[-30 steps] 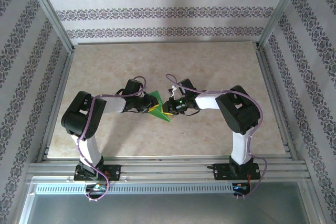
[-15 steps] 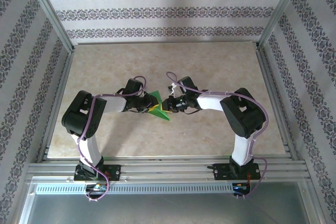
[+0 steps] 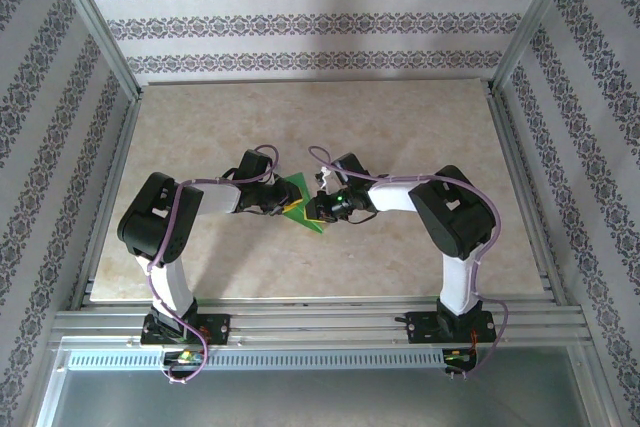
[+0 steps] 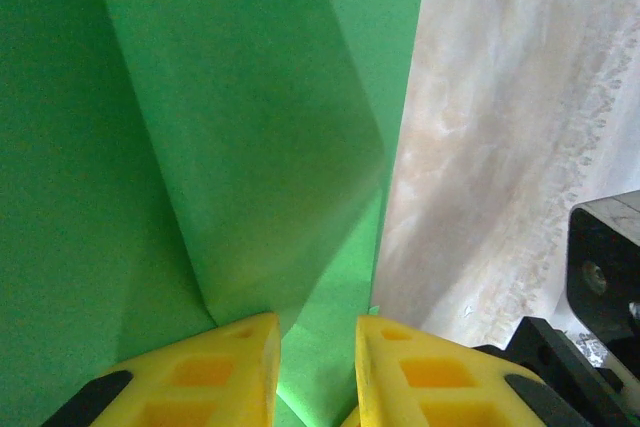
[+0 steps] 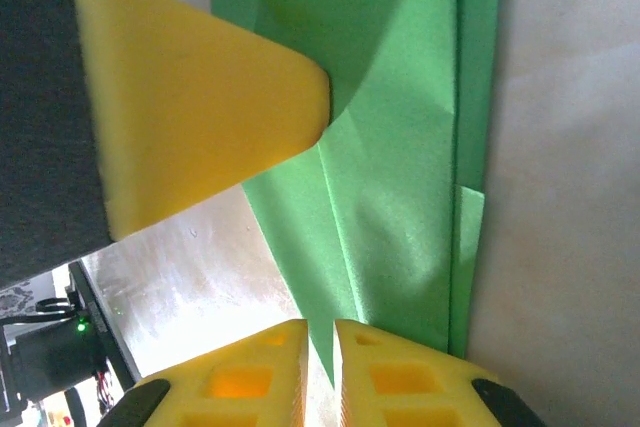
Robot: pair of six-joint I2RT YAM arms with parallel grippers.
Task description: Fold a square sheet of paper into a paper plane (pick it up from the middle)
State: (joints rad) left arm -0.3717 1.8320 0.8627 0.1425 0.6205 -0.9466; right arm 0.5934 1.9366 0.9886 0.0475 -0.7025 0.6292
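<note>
Since the earlier frames the right arm is brought slightly inward toward the left arm, which is left where it was. The right jaws are thereby carried further over the sheet of paper, and less green is left showing from above. The sheet is found near the middle of the table, directly between the two wrists, already creased into overlapping layers rather than a flat square. In the right wrist view the right jaws are seen pressed almost together, with a pointed edge of the sheet running into the slit between them, which is not yet a pinch on that edge. A yellow fingertip of the left jaws is seen touching the sheet beyond. In the left wrist view the left jaws are held slightly spread, with the sheet showing through the gap, so no firm grip is suggested there. The shift is judged to be a small adjustment of position in the middle of a fold, and a narrow dart is not yet formed. Much of the sheet's outline is covered from above, its edges are cut off in both wrist views, and it cannot be told whether it is lifted or lying flat
</note>
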